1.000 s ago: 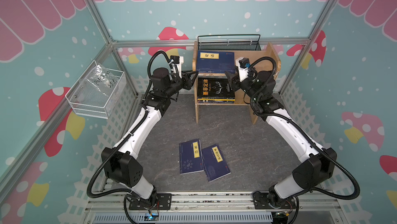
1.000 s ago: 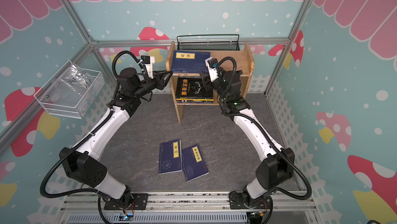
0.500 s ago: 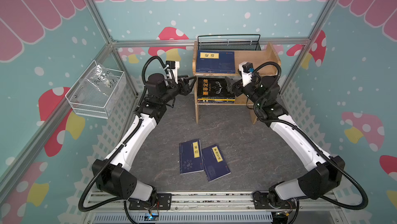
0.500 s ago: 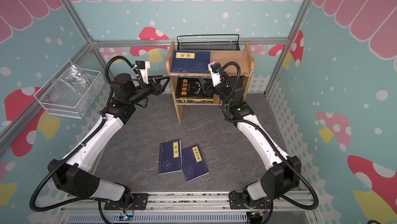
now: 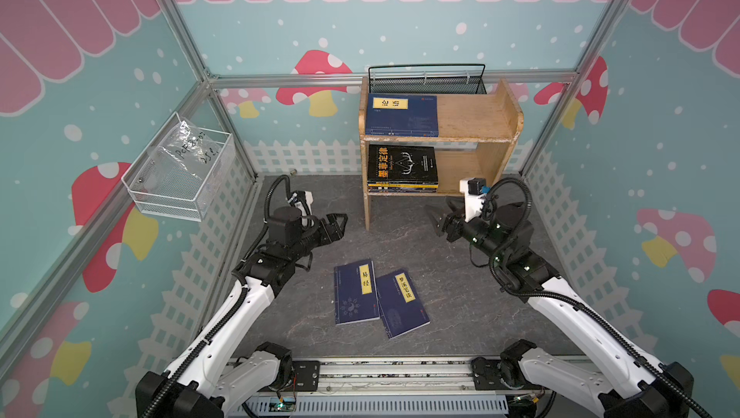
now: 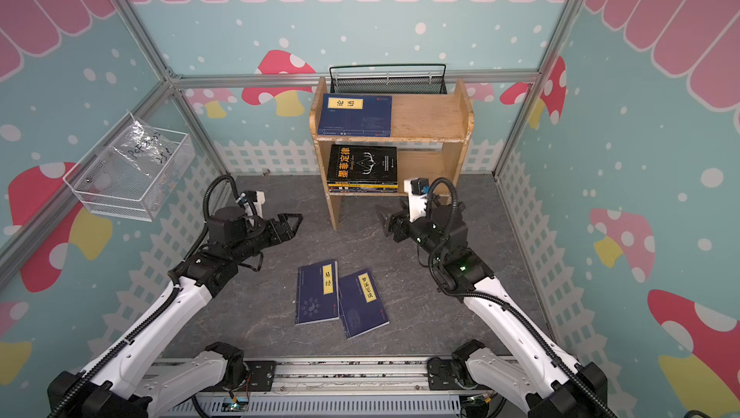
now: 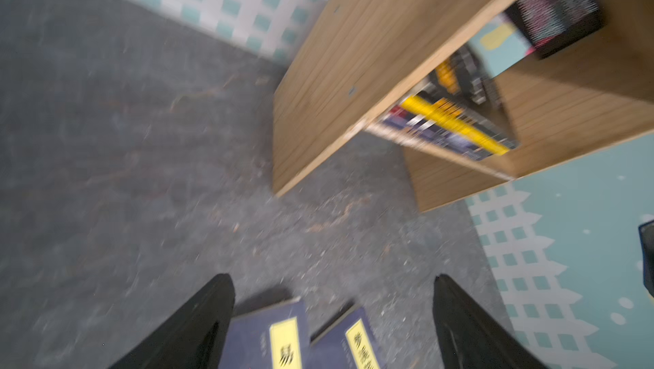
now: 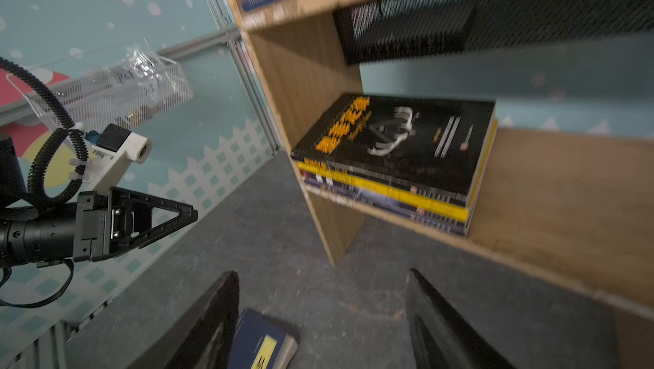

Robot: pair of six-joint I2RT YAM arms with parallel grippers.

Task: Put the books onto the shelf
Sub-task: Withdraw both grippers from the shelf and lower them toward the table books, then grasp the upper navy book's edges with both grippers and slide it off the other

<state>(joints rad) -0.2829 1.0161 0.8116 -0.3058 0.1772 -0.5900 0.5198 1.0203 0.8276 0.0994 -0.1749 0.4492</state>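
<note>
Bare floor (image 5: 400, 243) is left open between the shelf (image 5: 509, 115) and the two floor books (image 5: 356, 300). The right halves of both tiers are seen free; the left halves are taken by a navy book (image 5: 402, 115) and a black-topped stack (image 5: 402, 167). The upper rear is barred by a mesh basket (image 5: 426, 84).

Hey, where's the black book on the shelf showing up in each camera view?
In a top view: the black book tops the stack on the lower tier of the wooden shelf.
In a top view: the black book sits likewise on that lower-tier stack.
Left wrist: blurred, topping the stack inside the lower tier.
Right wrist: sharp, cover up, topping the stack.
Shared landmark: the wooden shelf.
</note>
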